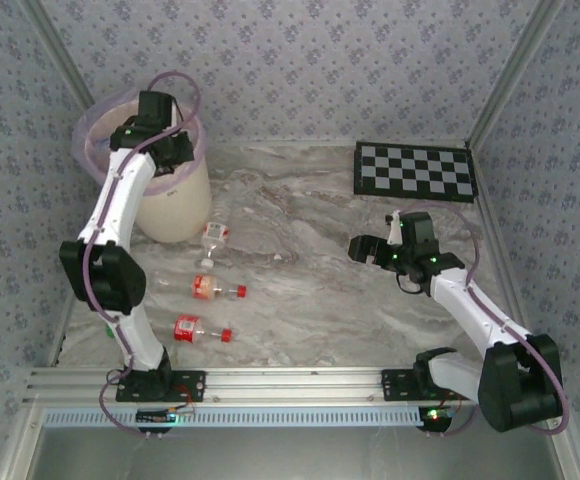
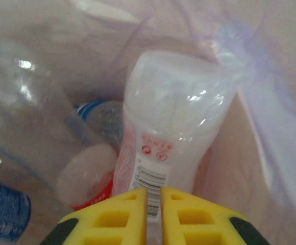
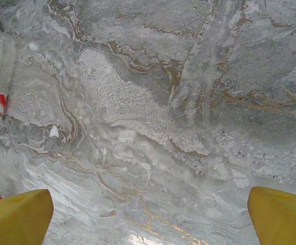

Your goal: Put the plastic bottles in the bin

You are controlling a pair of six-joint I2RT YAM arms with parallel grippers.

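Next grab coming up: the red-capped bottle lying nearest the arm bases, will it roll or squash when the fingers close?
Probably rolls: the bottle lies on its side on the smooth marble table. It looks clear and empty, so likely light and easily nudged away. Thin plastic walls may dent under a firm squeeze.

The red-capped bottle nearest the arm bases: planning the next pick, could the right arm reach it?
Probably yes: the right gripper is open and bare table lies between it and that bottle, though the stretch looks long.
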